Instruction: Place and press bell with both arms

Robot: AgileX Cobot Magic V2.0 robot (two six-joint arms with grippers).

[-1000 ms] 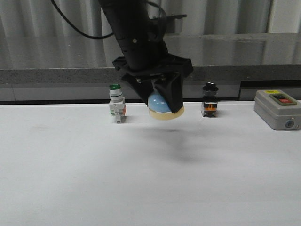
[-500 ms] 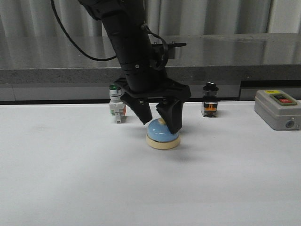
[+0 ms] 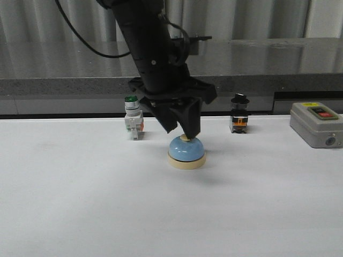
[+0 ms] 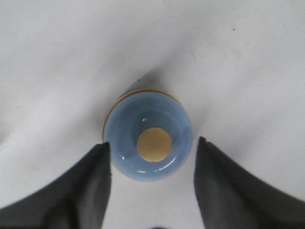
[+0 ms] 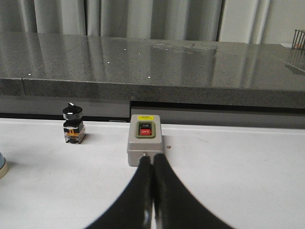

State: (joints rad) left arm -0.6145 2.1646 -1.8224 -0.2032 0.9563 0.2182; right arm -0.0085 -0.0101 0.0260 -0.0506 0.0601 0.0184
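Light-blue glossy domed bell (image 3: 186,150) on a cream round base stands upright on the white table (image 3: 80,203), near centre, button pointing straight up; it has no long axis. It looks light, rigid and slippery, best gripped low across the dome. Left black gripper (image 3: 179,126) hangs spread wide above it, apart. Right black gripper (image 5: 152,164) is pinched together, empty.

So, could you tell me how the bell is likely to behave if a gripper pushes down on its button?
The bell sits flat on a cream base wider than its dome, so it probably won't tip. Its glossy dome looks slippery, so an off-centre press might slide off the small button. It stands unheld below the open left gripper fingers, so it could scoot sideways.
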